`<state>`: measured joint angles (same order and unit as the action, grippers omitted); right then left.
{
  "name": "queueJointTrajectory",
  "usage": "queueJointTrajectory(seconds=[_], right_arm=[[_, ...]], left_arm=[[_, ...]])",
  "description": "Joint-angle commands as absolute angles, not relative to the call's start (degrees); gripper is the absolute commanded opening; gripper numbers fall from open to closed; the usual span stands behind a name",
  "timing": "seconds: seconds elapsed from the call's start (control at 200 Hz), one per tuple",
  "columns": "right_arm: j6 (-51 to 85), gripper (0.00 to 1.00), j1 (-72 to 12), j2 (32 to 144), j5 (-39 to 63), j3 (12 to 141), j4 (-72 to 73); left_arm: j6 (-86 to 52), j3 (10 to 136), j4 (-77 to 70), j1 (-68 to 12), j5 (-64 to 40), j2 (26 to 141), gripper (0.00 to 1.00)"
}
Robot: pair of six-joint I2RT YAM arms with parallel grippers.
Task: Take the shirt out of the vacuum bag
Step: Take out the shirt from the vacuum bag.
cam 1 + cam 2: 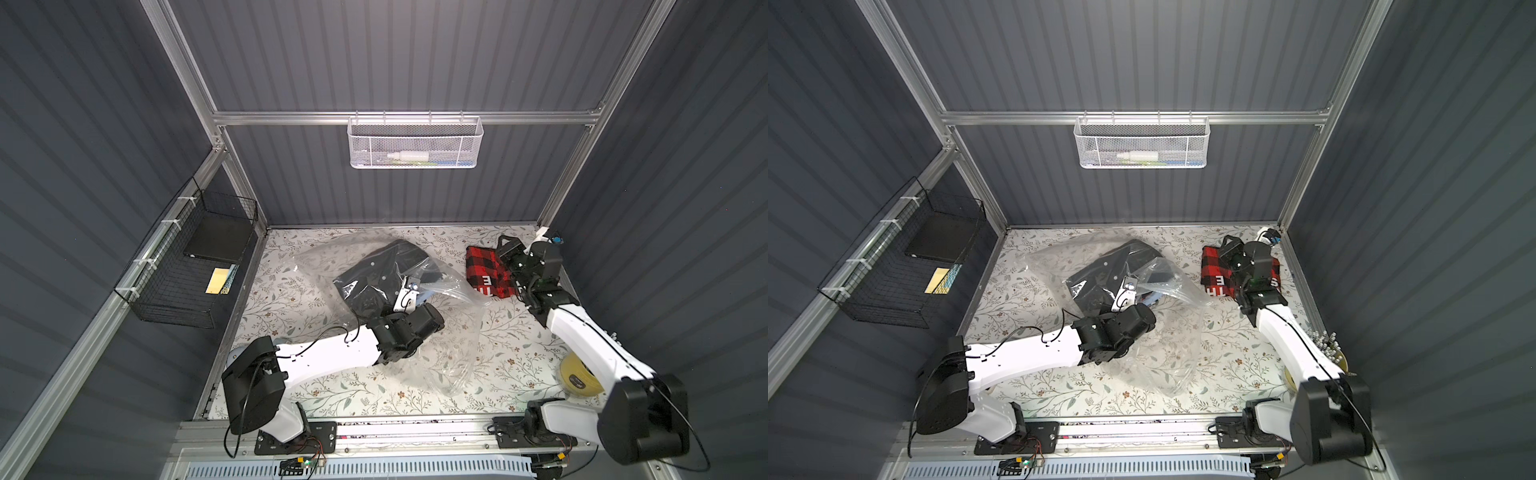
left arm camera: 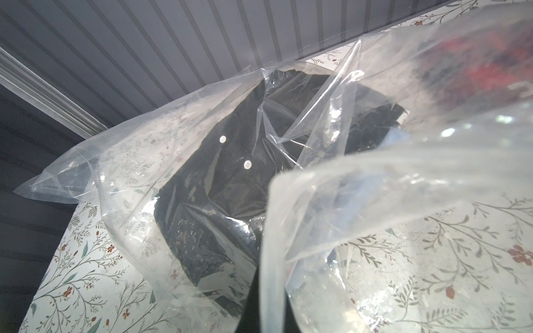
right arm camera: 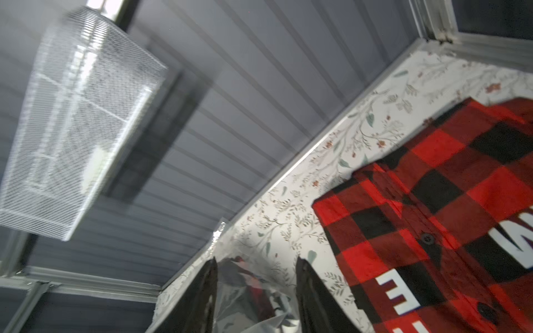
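Floral table (image 1: 498, 365), ribbed dark walls. Nearest, one yellow roll (image 1: 577, 376) is half hidden by the right arm. Left jaws are closed under crinkly film; what they pinch I cannot tell. One clear bag (image 1: 316, 266) lies mid-table with one black shirt (image 2: 219, 196), two white buttons (image 2: 222, 139), inside. Farther right, one plaid shirt (image 3: 432, 187) lies outside it; right jaws stand apart, empty. One blurred mesh basket (image 3: 80, 121) hangs beyond.

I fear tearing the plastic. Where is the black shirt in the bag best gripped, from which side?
Pinch the bunched edge of the black shirt nearest the vacuum bag mouth, likely entering from the plaid shirt side; elsewhere film covers it.
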<state>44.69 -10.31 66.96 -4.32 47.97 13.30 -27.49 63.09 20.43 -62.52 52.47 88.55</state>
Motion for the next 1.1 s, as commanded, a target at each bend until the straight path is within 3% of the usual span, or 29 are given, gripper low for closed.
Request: queueJointTrajectory(seconds=[0.0, 0.525, 0.825, 1.096], right_arm=[[42.17, 0.48, -13.35, 59.32, -7.19, 43.8, 7.18], [48.36, 0.46, -34.02, 32.87, -1.96, 38.9, -7.46], [51.86, 0.45, -54.41, 39.61, -13.82, 31.5, -0.1], [52.2, 0.46, -56.39, 47.58, -15.06, 27.45, 9.66]], left_arm=[[-26.99, 64.73, 20.07, -62.22, 52.24, 87.92, 0.0], [-19.72, 72.25, 15.67, -62.23, 52.07, 84.77, 0.0], [-17.36, 76.48, 14.77, -62.22, 53.16, 85.26, 0.0], [-17.13, 76.23, 14.68, -62.23, 53.18, 84.16, 0.0]])
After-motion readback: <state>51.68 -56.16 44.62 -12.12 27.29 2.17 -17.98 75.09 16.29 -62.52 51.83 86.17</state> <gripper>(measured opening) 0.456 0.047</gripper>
